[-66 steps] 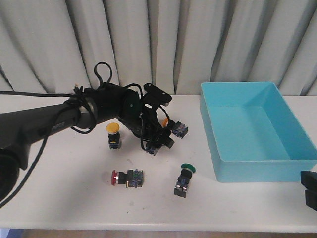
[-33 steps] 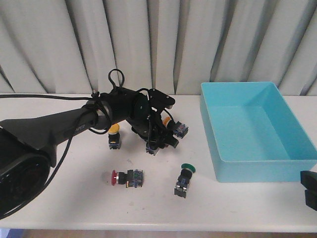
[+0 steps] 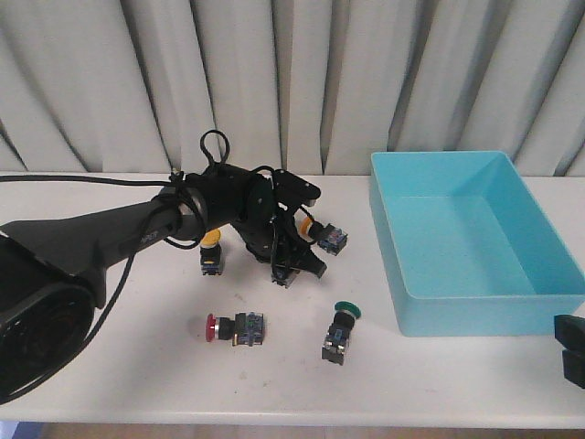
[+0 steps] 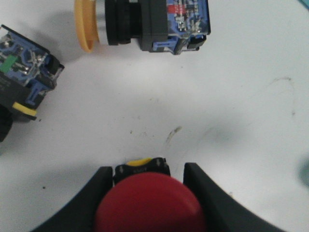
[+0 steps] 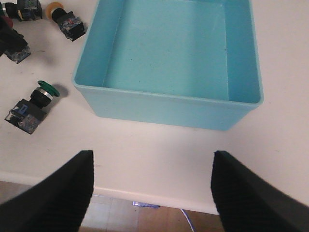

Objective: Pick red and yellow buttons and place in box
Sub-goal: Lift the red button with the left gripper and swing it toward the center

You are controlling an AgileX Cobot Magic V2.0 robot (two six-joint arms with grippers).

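The left gripper [image 4: 147,195] is closing its fingers [image 4: 104,181] around a red-capped button [image 4: 149,205] on the white table [image 3: 137,366], with a yellow-capped button [image 4: 140,21] lying on its side just ahead. The right gripper [image 5: 152,186] is hovering with fingers [image 5: 63,193] spread wide and holding nothing, short of the turquoise box [image 3: 548,302]. Another red button [image 3: 233,327] and a green-capped switch [image 3: 340,331] are lying near the table's front, apart from the box.

The left arm [image 3: 110,233] carries small pale lettering along its link, too blurred to read.
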